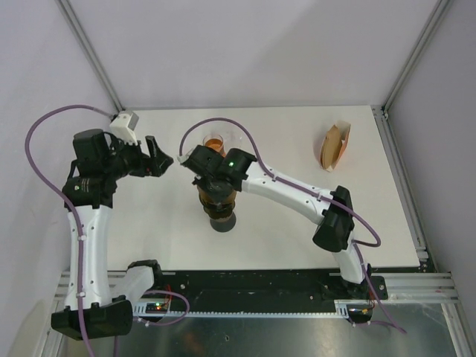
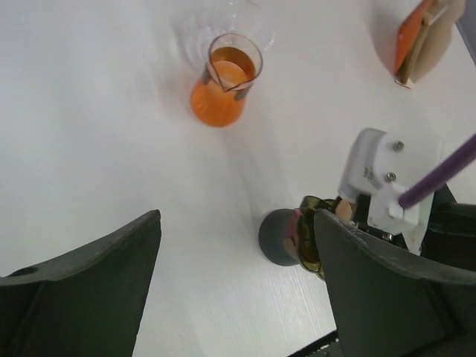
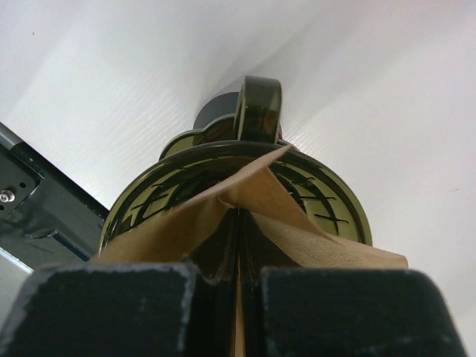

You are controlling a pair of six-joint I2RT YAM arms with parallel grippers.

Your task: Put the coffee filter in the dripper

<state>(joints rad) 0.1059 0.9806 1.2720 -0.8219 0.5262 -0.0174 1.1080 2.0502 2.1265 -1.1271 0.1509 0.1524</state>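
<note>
white table (image 1: 297, 149), pale lilac walls (image 1: 238, 44)

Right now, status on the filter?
Left gripper open, empty, off to the side. Right gripper shut on coffee filter, at dripper mouth. Orange flask apart, not blocking.

The left arm (image 1: 88, 245) and right arm (image 1: 290, 190) wore white shells between black joint housings, each carried a purple cable (image 1: 33, 141), a white camera block (image 1: 125, 125) capped the left wrist, a green light (image 1: 230, 161) glowed on the right wrist, and the left claw (image 1: 160, 160) had broad matte-black fingers (image 2: 82, 290).
</note>
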